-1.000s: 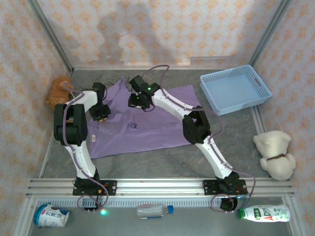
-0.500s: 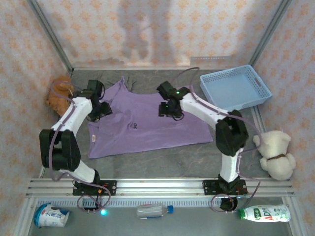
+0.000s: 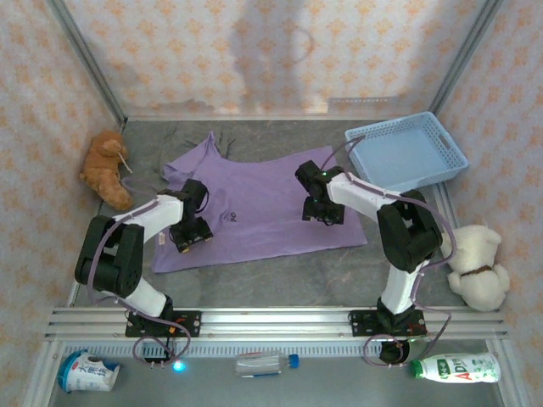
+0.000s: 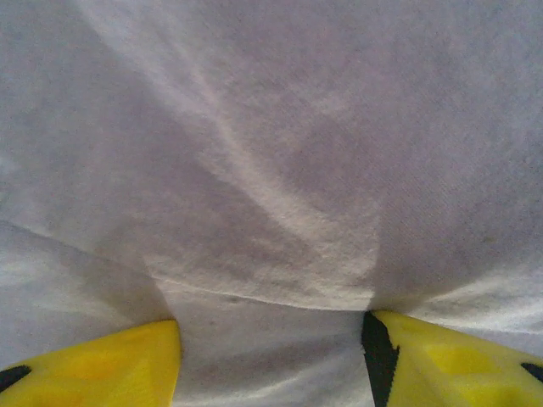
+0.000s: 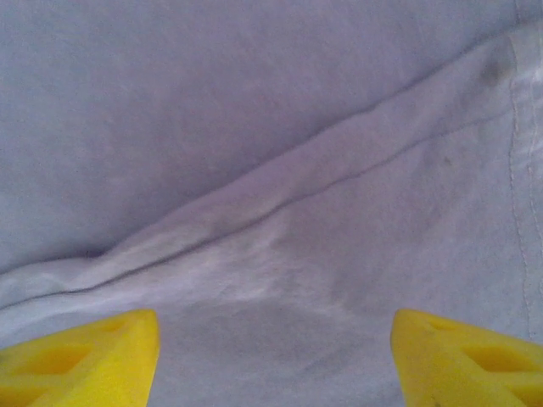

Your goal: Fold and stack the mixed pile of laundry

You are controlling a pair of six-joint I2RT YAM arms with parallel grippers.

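**Item: lavender shirt** [image 3: 254, 195]. Lies spread out mid worktop [image 3: 271, 275], chest mark [image 3: 230, 217] showing. One sleeve sticks out at far left. No fold in it yet.

**L claw** [image 3: 191, 236]. Low over near-left part of shirt, just left of the chest mark. Jaws apart. In the wrist view the yellow fingertips [image 4: 93, 365] sit either side of a soft ridge of cloth, nothing clamped.

**R claw** [image 3: 325, 212]. Low over right part of shirt, close to its right edge. Jaws apart here too. A long crease runs across the cloth ahead of the fingertips, w/ a hem seam at the right of the wrist view.

**Just changed:** both arms have come off the far edge of the shirt toward me, jaws wide. My read is that the spreading step is about done and the shirt is flat enough. Next job is prob. choosing grip pts for the 1st fold. No stack begun.

**Vs. 1 s back:**
- L claw was at far left by the sleeve, and R claw was far-mid near the neck.
- Cloth was bunched at far left, and the near-right corner was hidden behind the R arm.
- Now the body lies about where it was, w/ that corner in view.
- Near-left corner looks unmoved.

**Others:** orange plush [image 3: 106, 168] at far left and cream plush [image 3: 475, 264] at near right, both as they were.
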